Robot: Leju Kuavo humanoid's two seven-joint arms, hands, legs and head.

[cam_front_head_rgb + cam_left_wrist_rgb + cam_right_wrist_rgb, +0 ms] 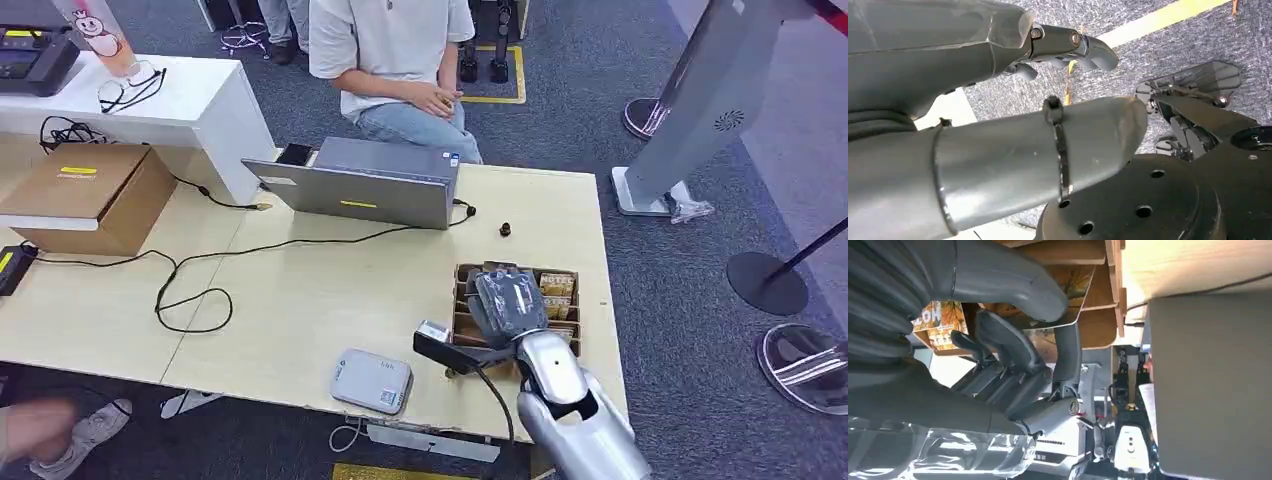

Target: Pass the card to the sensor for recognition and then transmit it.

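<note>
A wooden bench (300, 300) carries a cardboard box (95, 195) at far left and an open laptop (365, 185) at the far middle. A grey sensor (372, 381) lies at the near edge. To its right, the right robot hand (510, 305) reaches over a wooden card box (560, 290), thumb and fingers pinching a card (1068, 295). The left robot hand (1068, 50) hangs above carpet, fingers straight, holding nothing.

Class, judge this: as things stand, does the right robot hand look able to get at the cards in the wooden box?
Probably yes. The right robot hand is directly over the open-topped wooden box, and its thumb is against a card. Nothing blocks the way.
</note>
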